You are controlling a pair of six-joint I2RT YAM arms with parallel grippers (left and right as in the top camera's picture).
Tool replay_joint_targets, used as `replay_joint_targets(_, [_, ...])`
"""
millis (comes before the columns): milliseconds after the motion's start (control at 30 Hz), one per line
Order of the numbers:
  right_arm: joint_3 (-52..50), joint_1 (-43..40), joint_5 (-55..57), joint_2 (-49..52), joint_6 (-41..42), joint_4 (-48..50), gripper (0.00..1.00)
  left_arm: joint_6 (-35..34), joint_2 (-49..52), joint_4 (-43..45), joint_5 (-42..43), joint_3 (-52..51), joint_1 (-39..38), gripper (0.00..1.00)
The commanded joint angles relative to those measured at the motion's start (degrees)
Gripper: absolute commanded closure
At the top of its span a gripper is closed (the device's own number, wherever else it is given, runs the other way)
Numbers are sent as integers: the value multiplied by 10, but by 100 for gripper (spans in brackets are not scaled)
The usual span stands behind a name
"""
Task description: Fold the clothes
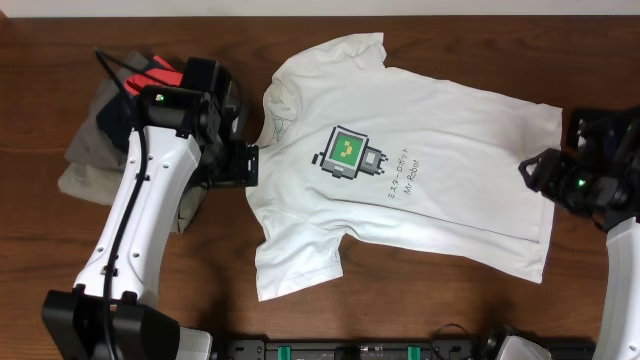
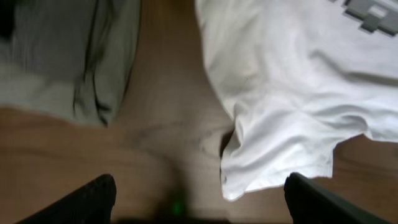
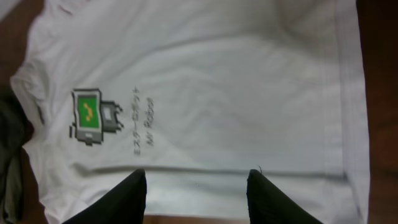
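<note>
Left gripper [image 2: 200, 180] spread over table [image 2: 168, 137] beside T-shirt [image 2: 292, 74] sleeve; right gripper [image 3: 196, 177] spread above shirt near hem.

The T-shirt [image 1: 450, 170] was seen to be white. Its chest print [image 1: 345, 152] was made up of a green square with a yellowish mark, framed in black and flanked by grey blocks. Small dark lettering [image 1: 400, 178] was printed beside it. The table [image 1: 60, 260] was shown in dark brown wood grain. The pile of clothes [image 1: 95, 160] was coloured grey-olive and topped by a red and black piece [image 1: 150, 75]. The left arm [image 1: 140, 210] was cased in white, with black joints.
</note>
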Motion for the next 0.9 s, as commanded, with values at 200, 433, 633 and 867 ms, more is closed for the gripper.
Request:
replay_joint_targets(200, [-8,-2,28,-2,8,-24,48,-61,-2,70,83,-230,-7,11])
replay_joint_targets(433, [-9,-1,28,4,8,-26,48,-61,0,247,244,-403,-7,21])
replay_joint_targets(633, [-9,-1,28,17,8,-29,48,-61,0,292,279,-468,-34,32])
replay_joint_targets(867, [-26,-1,34,59,8,-45,48,-64,0,309,279,-468,-38,93])
